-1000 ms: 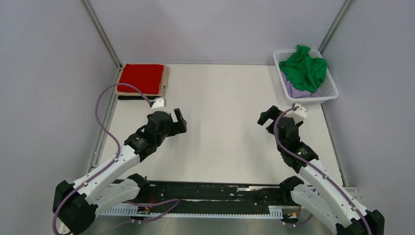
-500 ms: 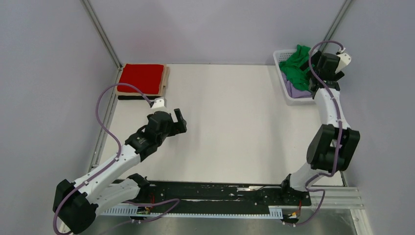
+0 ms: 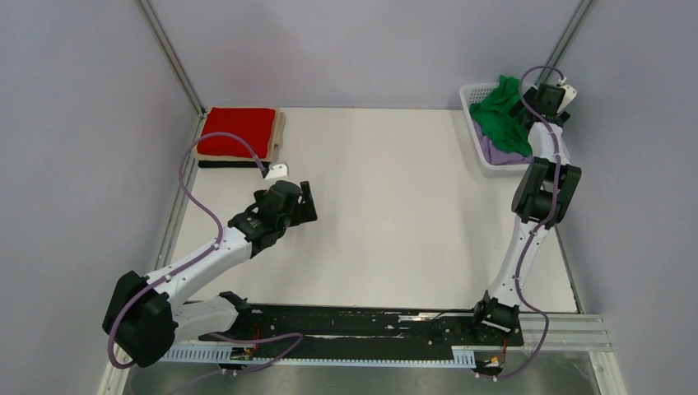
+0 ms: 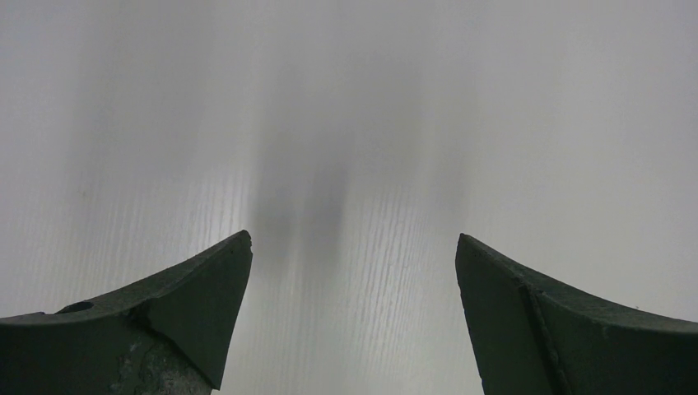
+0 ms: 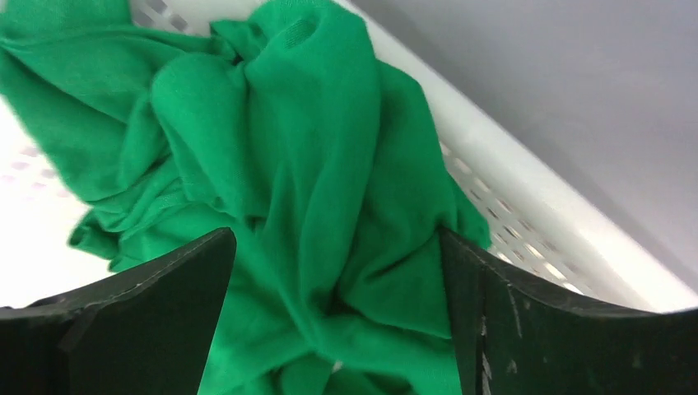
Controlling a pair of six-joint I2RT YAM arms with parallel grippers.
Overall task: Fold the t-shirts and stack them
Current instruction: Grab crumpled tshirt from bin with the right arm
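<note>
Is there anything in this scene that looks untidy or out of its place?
The green t-shirt lies crumpled in the white basket, over a lilac t-shirt. In the folded stack, the black t-shirt juts out beneath the red t-shirt.

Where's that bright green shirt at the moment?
From above, the green t-shirt lies crumpled in the white basket at the far right corner of the table, atop a lilac shirt, beneath the open right gripper.

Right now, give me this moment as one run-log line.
right claw: open over crumpled bright green cloth t-shirt in white plastic lattice basket | left claw: open, empty, over white table
</note>
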